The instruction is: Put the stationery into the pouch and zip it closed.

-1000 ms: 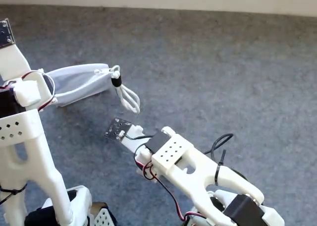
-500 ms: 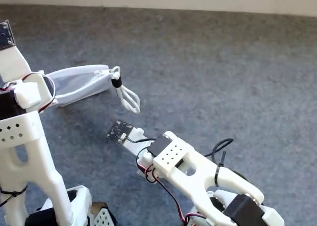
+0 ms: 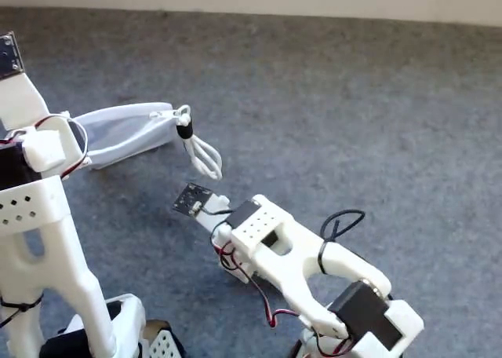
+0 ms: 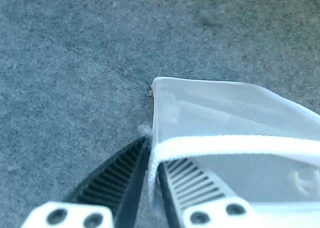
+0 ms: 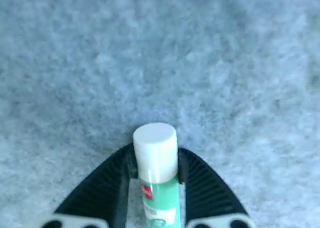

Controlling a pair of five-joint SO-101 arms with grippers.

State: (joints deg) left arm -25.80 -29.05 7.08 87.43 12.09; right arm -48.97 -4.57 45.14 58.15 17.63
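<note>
Surroundings: grey carpet [image 3: 353, 99] covering the work surface; left arm [image 3: 39, 209] at the near-left edge, right arm [image 3: 267, 240] at near centre. White cord loops [image 3: 202, 155], gathered by a black bead [image 3: 184, 129], trail from the pouch's end and lie between the pouch and the right arm

Item 1: pouch [image 3: 125, 130], white translucent mesh with a solid white band along its edge, held up off the carpet at far left. The left gripper [image 4: 152, 153] is pinched narrow on that edge. Whether the zip is open cannot be told

Item 2: glue stick [image 5: 156, 158], white cap, green body, clamped between the black jaws of the right gripper [image 5: 156, 150], cap outward, down on the carpet, well apart from the pouch

Count: pouch 1; glue stick 1; arms 2
</note>
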